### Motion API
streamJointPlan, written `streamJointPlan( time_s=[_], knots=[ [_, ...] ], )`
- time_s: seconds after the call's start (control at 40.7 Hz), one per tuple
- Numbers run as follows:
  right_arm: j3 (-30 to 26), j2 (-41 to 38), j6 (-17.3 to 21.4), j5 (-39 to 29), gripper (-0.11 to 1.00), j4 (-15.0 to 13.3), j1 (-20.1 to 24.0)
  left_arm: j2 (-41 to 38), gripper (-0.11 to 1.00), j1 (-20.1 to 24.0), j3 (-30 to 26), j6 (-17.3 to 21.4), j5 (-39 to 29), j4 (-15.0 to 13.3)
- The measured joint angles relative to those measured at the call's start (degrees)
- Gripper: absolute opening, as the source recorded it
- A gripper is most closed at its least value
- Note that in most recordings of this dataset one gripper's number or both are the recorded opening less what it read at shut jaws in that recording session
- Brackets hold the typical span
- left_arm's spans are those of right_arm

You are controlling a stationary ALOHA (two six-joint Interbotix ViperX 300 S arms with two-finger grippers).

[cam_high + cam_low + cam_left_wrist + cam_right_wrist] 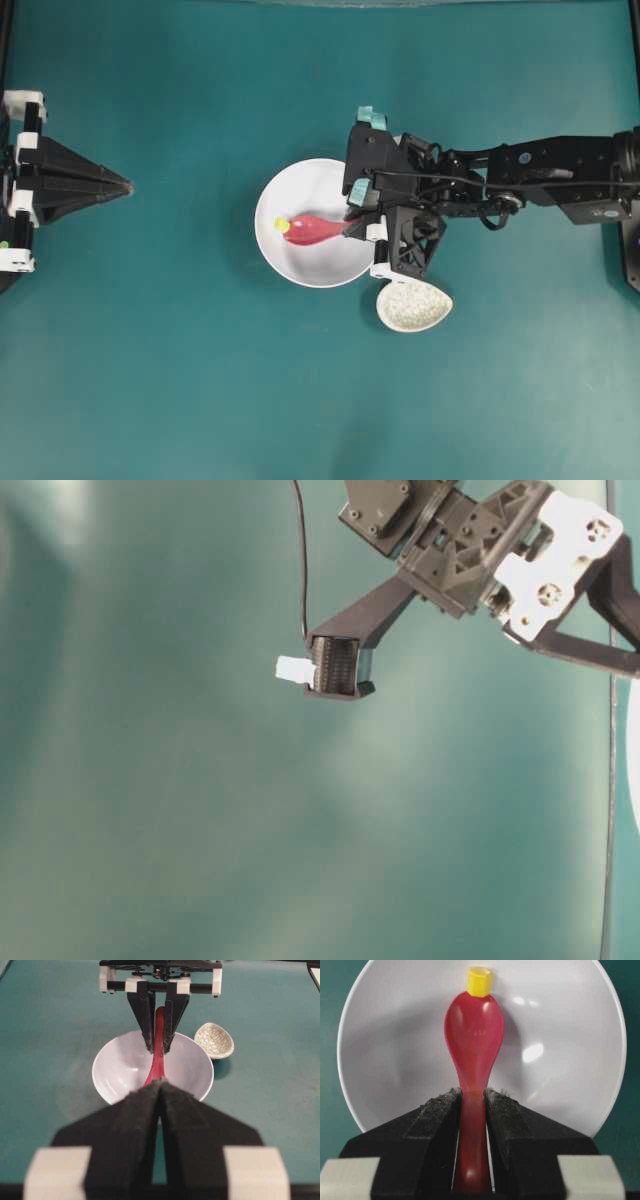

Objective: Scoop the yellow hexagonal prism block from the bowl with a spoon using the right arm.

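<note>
The white bowl (pixel 320 185) sits mid-table. My right gripper (pixel 357 223) hangs over its right rim, shut on the handle of the pink-red spoon (pixel 312 232). The scoop lies inside the bowl, pointing left. The yellow hexagonal prism block (pixel 282 225) rests at the scoop's far tip, touching it. In the right wrist view the jaws (pixel 472 1096) pinch the handle, the spoon (pixel 474 1035) reaches into the bowl (pixel 395 1035), and the block (pixel 479 981) sits at the tip. My left gripper (pixel 126 186) is shut and empty at the far left; it (pixel 161 1086) faces the bowl (pixel 120 1065).
A small speckled cream dish (pixel 413 305) stands just below and to the right of the bowl, close under my right gripper; it also shows in the left wrist view (pixel 214 1040). The teal table surface (pixel 180 380) surrounds them.
</note>
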State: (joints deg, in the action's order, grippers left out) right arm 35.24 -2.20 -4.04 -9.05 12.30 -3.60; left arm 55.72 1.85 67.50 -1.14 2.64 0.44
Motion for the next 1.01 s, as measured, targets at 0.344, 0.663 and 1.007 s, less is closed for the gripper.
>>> streamJointPlan(
  time_s=[0.344, 0.663, 1.007],
  knots=[
    [0.0, -0.79, 0.0, 0.0, 0.23, 0.0, 0.09, 0.0, 0.0, 0.0, 0.0, 0.0, -0.09, 0.0],
    [0.0, -1.05, 0.18, -0.09, 0.23, 0.09, 0.09, 0.0, 0.0, 0.0, 0.0, 0.0, 0.18, 0.0],
    [0.0, -1.58, 0.18, 0.0, 0.23, 0.09, 0.09, 0.0, 0.0, 0.0, 0.0, 0.0, 0.18, 0.0]
  ],
)
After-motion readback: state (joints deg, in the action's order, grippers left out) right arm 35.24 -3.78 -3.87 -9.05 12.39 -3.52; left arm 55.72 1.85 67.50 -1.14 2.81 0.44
